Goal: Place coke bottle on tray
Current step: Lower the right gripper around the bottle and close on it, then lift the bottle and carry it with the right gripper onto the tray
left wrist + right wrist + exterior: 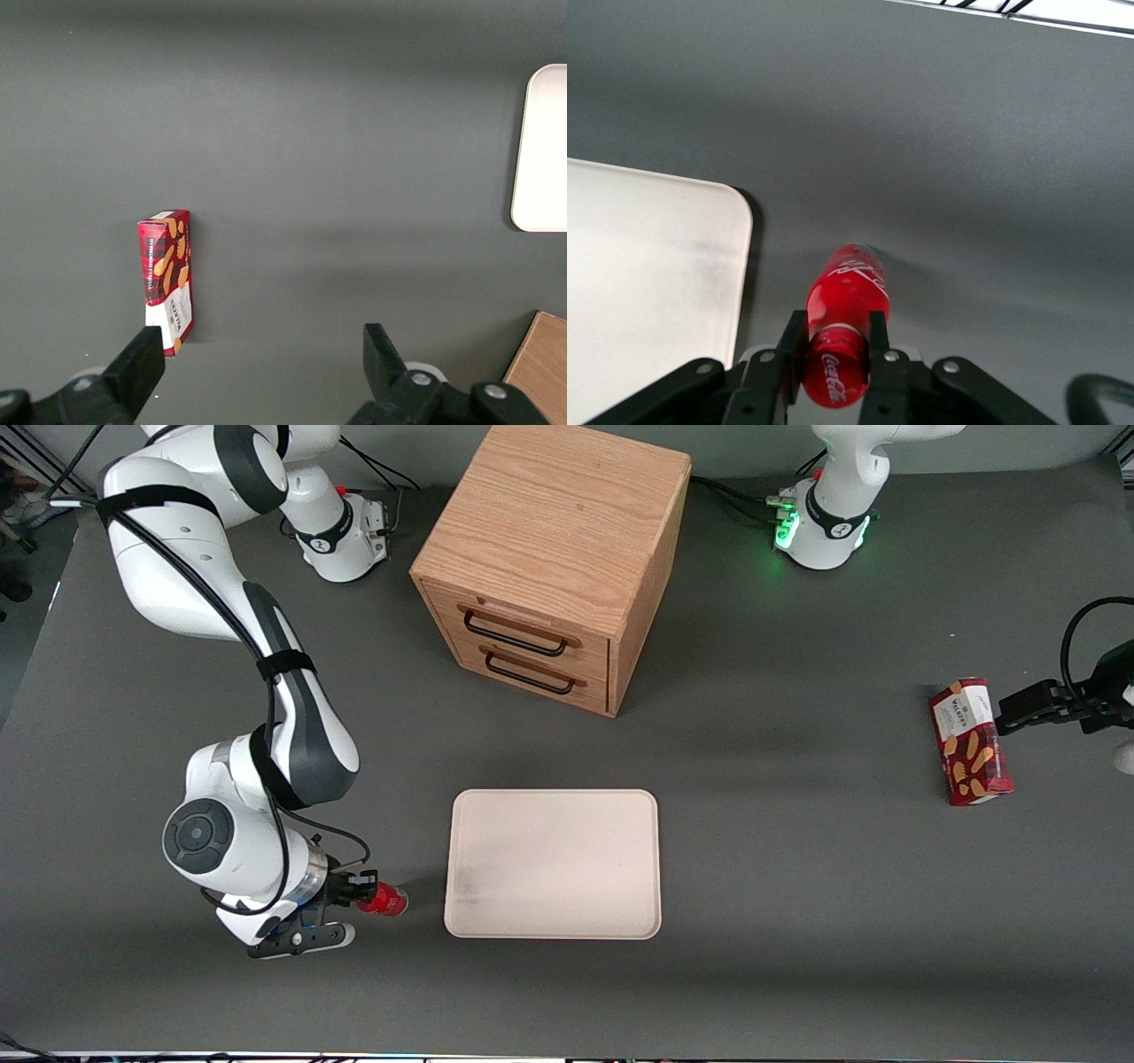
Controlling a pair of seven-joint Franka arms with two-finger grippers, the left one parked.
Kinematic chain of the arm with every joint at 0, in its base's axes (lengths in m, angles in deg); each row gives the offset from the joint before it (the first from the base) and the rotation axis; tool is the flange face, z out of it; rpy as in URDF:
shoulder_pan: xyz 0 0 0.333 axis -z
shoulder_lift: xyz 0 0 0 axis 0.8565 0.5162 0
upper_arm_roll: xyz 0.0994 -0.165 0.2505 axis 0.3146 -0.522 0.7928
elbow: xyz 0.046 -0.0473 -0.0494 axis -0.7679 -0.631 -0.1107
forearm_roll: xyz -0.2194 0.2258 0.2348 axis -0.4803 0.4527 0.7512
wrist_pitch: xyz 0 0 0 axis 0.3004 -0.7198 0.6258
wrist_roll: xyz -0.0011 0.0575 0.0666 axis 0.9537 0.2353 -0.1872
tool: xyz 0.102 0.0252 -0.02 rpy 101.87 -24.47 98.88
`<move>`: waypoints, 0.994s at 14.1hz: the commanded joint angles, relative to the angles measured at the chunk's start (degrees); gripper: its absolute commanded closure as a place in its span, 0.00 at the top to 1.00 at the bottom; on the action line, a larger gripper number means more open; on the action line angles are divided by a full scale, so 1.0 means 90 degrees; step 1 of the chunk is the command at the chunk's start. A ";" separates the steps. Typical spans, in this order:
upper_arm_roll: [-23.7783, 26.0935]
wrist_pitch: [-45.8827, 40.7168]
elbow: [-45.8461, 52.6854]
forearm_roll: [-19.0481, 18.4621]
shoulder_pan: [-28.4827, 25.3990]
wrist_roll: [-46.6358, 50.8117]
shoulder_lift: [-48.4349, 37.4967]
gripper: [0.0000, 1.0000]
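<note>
The coke bottle, tiny and red with a red cap, is held upright well above the grey table. My right gripper is shut on its cap end, one finger on each side. The pale beige-pink tray lies flat beside the bottle, a short gap toward the parked arm's end. The bottle's body points down toward the table. Nothing lies on the tray.
A wooden drawer cabinet with two dark handles stands farther from the front camera than the tray. A red snack box lies toward the parked arm's end of the table. The table's front edge runs close by.
</note>
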 commanded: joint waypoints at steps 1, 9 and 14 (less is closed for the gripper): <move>-0.0034 -0.0086 -0.0059 -0.0223 -0.0050 0.0140 -0.0160 0.00; 0.0015 -0.1453 0.0009 -0.0293 -0.0030 0.0061 -0.1263 0.00; 0.0044 -0.2389 -0.0001 -0.0166 -0.0040 -0.0007 -0.2249 0.00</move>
